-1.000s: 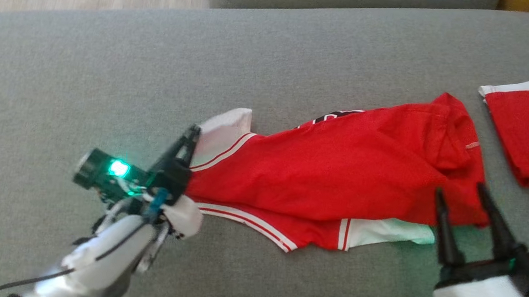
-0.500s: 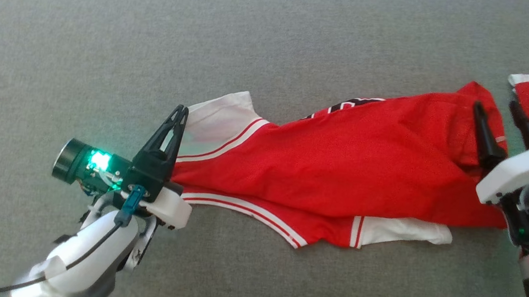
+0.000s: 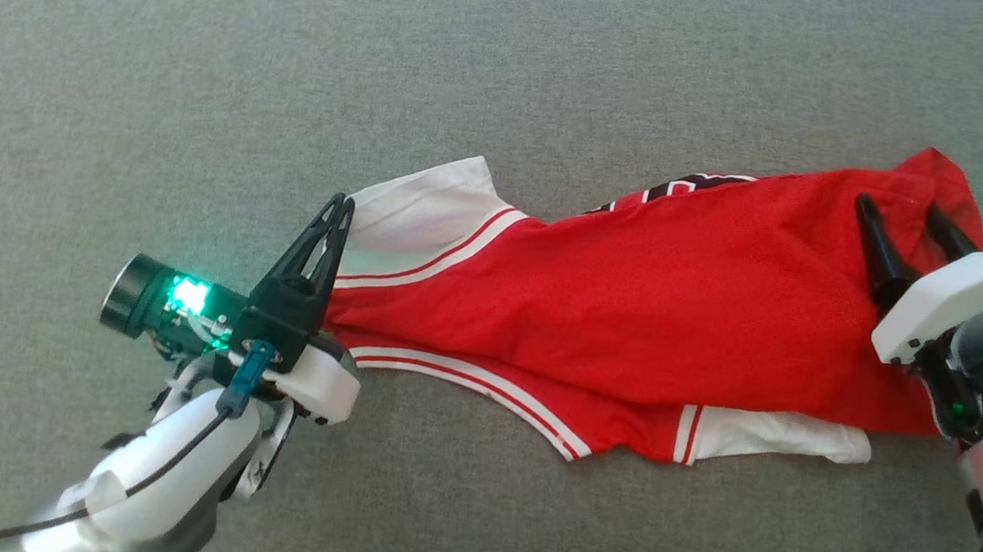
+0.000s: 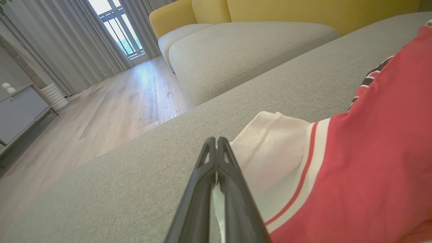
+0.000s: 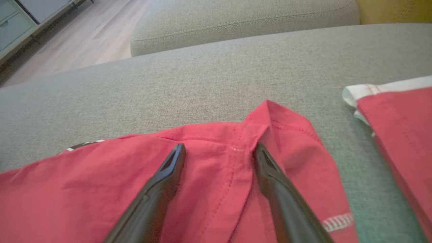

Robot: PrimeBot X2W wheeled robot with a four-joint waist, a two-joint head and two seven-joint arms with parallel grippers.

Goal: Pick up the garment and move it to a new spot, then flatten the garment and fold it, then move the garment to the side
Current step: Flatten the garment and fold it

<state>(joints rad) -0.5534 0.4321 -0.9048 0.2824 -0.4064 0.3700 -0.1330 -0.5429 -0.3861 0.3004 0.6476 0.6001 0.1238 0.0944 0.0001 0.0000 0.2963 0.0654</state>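
Sofa (image 3: 207, 64), garment (image 3: 631, 306) lying left-to-right.
Left gripper (image 3: 339, 209) clamps one end; right gripper (image 3: 898, 207), jaws apart, straddles the other.

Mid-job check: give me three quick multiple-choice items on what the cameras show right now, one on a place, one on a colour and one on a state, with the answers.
1. Where are the right jaws?
A. At the red garment's right end
B. At its left end
C. At its middle

2. What colour is the sleeve cloth pinched in the left jaws?
A. Red
B. White
C. Black

3. How do the right jaws stand?
A. Shut on cloth
B. Shut, empty
C. Open

Answers:
1 A: the head view shows them over the garment's right end.
2 B: the left wrist view shows white cloth between the shut jaws.
3 C: the right wrist view shows them spread apart over the red cloth.
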